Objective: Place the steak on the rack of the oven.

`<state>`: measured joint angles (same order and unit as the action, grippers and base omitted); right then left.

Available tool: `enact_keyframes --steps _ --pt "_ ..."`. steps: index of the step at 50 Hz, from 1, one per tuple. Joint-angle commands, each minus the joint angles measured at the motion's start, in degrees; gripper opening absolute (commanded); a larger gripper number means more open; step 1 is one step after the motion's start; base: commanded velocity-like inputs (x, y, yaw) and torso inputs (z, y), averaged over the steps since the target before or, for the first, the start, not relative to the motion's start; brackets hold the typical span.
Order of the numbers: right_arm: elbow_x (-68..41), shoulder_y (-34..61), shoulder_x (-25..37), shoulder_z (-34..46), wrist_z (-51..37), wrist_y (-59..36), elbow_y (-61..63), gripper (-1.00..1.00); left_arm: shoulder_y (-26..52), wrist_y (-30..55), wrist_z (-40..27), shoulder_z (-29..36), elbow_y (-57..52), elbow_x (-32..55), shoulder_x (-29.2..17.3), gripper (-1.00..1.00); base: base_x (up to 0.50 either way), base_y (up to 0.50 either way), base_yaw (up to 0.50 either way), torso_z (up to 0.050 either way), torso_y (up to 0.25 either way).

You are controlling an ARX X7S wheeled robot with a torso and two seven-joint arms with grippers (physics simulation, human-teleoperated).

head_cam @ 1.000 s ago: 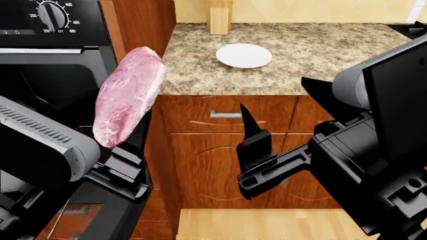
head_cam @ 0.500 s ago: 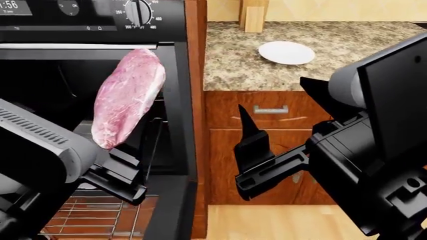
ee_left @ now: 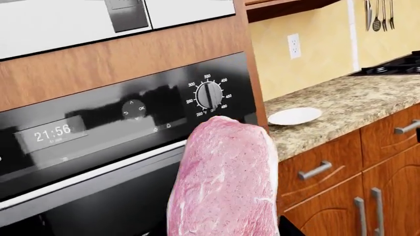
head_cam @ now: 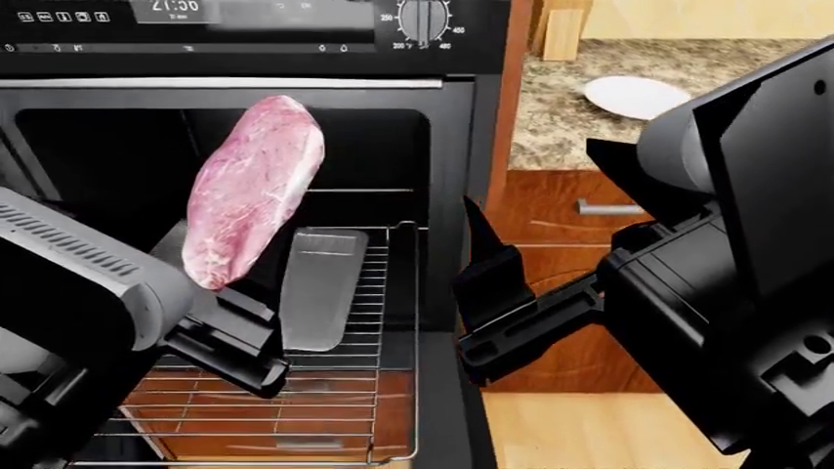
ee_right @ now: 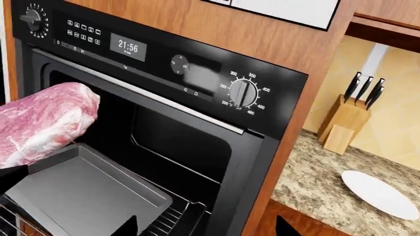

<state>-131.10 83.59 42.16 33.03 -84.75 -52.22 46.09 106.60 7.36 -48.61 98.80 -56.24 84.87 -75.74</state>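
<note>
I've got the oven [head_cam: 261, 59] open in front of me, rack [head_cam: 352, 391] pulled out with the baking tray [head_cam: 319, 288] on it. Carry step: next I need to lower onto the tray. Left end effector [head_cam: 241, 322] is clamped on the steak [head_cam: 252, 191], held above the rack, long axis near upright, tip leaning toward the cavity. Right end effector [head_cam: 489, 283] hangs spread, nothing in it.

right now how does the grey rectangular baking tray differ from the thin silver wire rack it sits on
The grey rectangular baking tray is a solid sheet with a raised rim; the thin silver wire rack is an open grid of parallel bars. The tray is narrower and covers only part of the rack. Both lie flat, pulled out of the black oven.
</note>
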Motion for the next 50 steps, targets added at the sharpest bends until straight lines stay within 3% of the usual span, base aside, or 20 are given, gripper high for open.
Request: enact_keyframes --steps 1,16,31,45,50 --pt "0.82 0.08 0.74 0.60 1.15 0.26 -0.17 1.00 0.48 -0.58 -0.31 -0.95 0.47 0.37 0.39 -1.00 -0.07 0.50 0.00 0.000 0.000" --pt "2.04 -0.85 1.66 0.51 1.97 1.23 0.77 1.00 -0.06 -0.19 -0.45 -1.11 0.92 -0.05 0.99 -1.00 -0.07 0.50 0.00 0.000 0.000" --pt "2.43 -2.26 3.09 -1.08 2.33 4.16 1.52 1.00 0.07 0.16 -0.29 -1.67 1.56 0.59 1.30 -1.00 0.00 0.00 0.00 0.000 0.000" --pt "3.66 -2.56 3.39 -1.30 3.98 4.08 1.57 1.00 0.13 0.44 -0.55 -2.20 1.83 1.07 1.69 -1.00 0.48 0.04 0.00 0.000 0.000" --pt "3.66 -2.52 3.62 -1.16 3.75 4.32 1.99 1.00 -0.66 0.62 -0.35 -1.79 2.31 0.69 2.14 -1.00 0.00 0.00 0.00 0.000 0.000"
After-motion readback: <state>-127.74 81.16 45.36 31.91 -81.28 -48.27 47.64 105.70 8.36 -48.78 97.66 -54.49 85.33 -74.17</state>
